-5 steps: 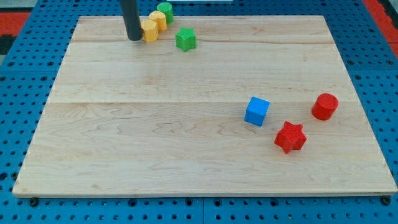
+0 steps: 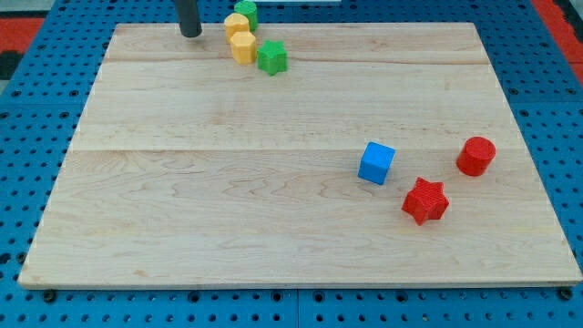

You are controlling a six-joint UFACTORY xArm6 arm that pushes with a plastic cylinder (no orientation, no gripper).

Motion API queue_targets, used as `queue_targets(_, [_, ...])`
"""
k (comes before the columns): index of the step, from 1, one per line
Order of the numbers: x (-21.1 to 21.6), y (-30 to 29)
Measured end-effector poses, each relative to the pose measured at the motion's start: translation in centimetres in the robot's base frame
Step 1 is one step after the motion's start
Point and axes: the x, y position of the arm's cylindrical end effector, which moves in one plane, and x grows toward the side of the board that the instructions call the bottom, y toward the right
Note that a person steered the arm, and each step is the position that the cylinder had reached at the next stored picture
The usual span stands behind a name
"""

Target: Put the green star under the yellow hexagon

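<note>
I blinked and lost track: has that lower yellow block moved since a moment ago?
Yes. The yellow hexagon slid toward the view's right, now touching the green star, which stayed put.

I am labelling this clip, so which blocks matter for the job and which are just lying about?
Job:
green star
yellow hexagon
my tip, to the view's left of both

Lying about:
second yellow block
green block
blue cube
red star
red cylinder
</note>
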Motion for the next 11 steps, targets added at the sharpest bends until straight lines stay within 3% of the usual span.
queue_targets(2, [0.0, 4.7])
queue_targets(3, [1.0, 3.4])
queue_targets(4, [5.4, -3.4])
queue_targets(5, [14.8, 0.3])
queue_targets(6, [20.8, 7.3])
queue_targets(7, [19.6, 20.5])
queue_targets(8, [11.9, 25.6])
queue_targets(9, [1.5, 25.9])
queue_targets(10, [-1.5, 22.2])
queue_targets(11, [0.1, 19.1])
